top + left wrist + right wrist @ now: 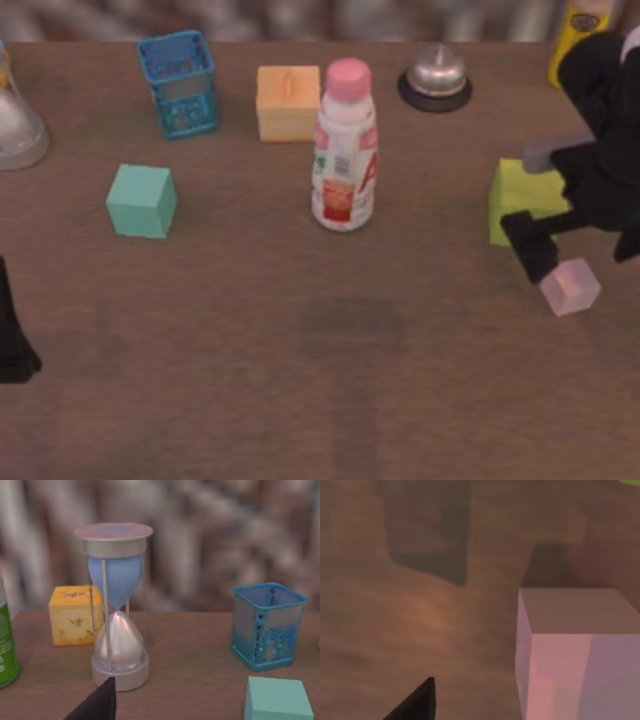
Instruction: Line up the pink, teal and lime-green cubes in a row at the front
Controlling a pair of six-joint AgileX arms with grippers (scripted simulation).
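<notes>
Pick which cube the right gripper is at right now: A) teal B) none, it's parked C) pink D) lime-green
C: in the top view the right gripper sits right beside the pink cube, which fills the right wrist view; the teal cube lies far off at the table's left.

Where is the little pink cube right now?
In the top view the pink cube sits at the table's right side, just in front of the lime-green cube, right beside the right gripper.
</notes>
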